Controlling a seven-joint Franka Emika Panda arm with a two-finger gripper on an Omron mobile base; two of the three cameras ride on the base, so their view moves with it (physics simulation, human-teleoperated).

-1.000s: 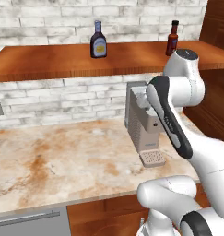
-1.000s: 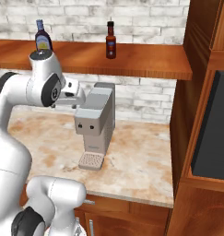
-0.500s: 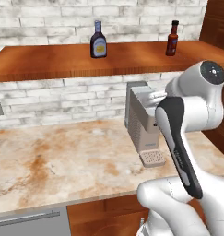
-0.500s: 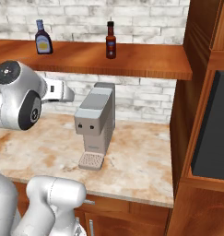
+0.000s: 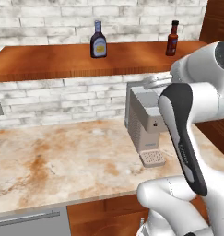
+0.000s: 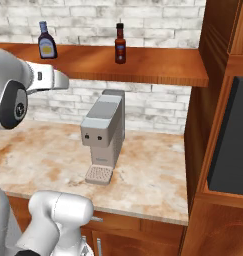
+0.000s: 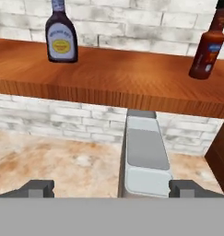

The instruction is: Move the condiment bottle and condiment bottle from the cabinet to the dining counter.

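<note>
Two condiment bottles stand upright and well apart on a raised wooden ledge (image 5: 49,60). One is a dark bottle with a yellow label (image 5: 98,40) (image 6: 46,41) (image 7: 61,34). The other is a slim red-brown sauce bottle (image 5: 172,39) (image 6: 120,45) (image 7: 208,44). My gripper (image 7: 111,188) is open with nothing between its fingers. It hangs in front of and below the ledge, above the coffee machine, and touches neither bottle. In the hand view its fingertips (image 7: 39,187) stand wide apart at the bottom.
A grey coffee machine (image 5: 148,122) (image 6: 104,135) (image 7: 143,159) stands on the marble counter (image 5: 62,161) under the ledge. A tall wooden cabinet with a dark oven front (image 6: 225,130) closes off the right side. White brick wall runs behind.
The arm has swung up and toward the cameras, its elbow now large in both base views. The gripper opened slightly wider. Both bottles stayed where they were.
</note>
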